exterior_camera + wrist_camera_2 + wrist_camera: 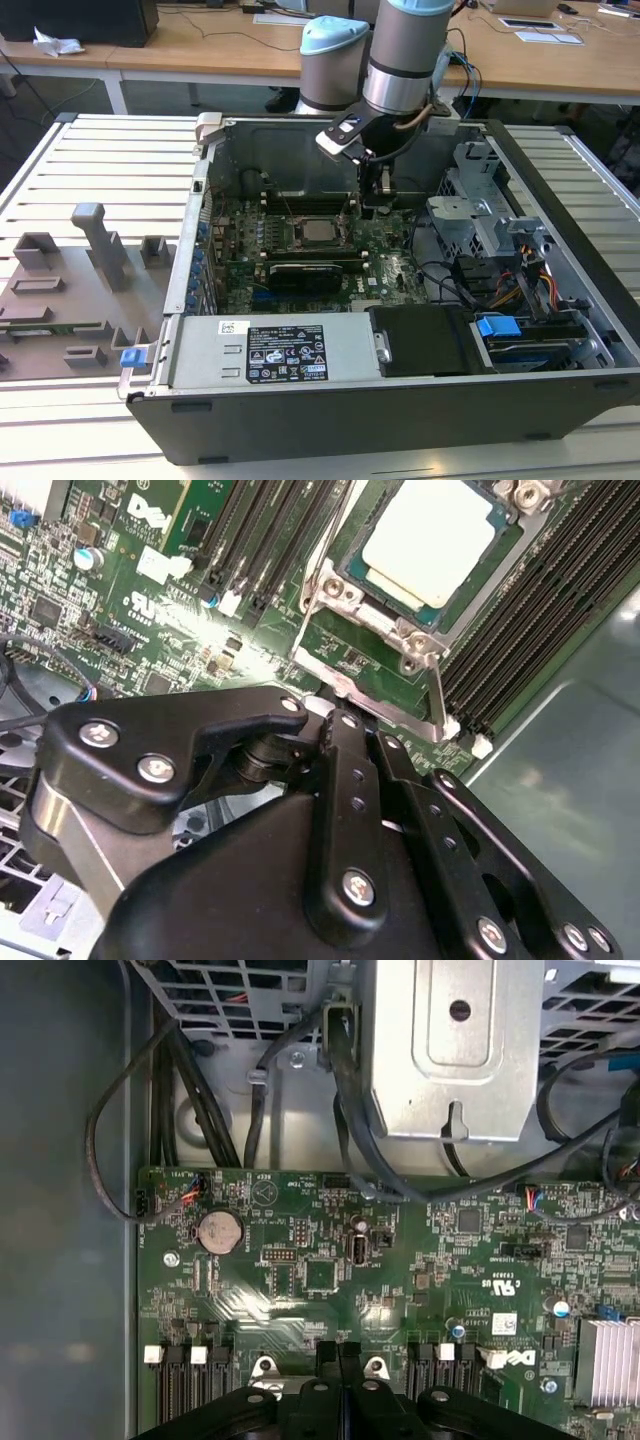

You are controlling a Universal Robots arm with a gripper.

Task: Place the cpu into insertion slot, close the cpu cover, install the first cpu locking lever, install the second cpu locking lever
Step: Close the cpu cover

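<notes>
The cpu [430, 530] lies flat in the insertion slot [418, 648], pale metal top facing up; the exterior view shows the cpu [318, 232] in the middle of the green board. The silvery cpu cover [340, 592] frames its edges. Thin wire levers [438, 692] run along two sides of the socket. My gripper [335, 720] hangs low over the board beside the socket's corner, fingers pressed together with nothing visible between them. In the exterior view the gripper [373, 200] is to the exterior view's right of the cpu. The gripper [340, 1352] is also in the first wrist view.
Memory slots [540, 610] flank the socket. A black card [310, 272] lies in front of it. A silver power supply [280, 350] spans the case front. The drive cage [470, 215] and cables [340, 1090] crowd the exterior view's right. Grey fixtures [90, 240] stand outside.
</notes>
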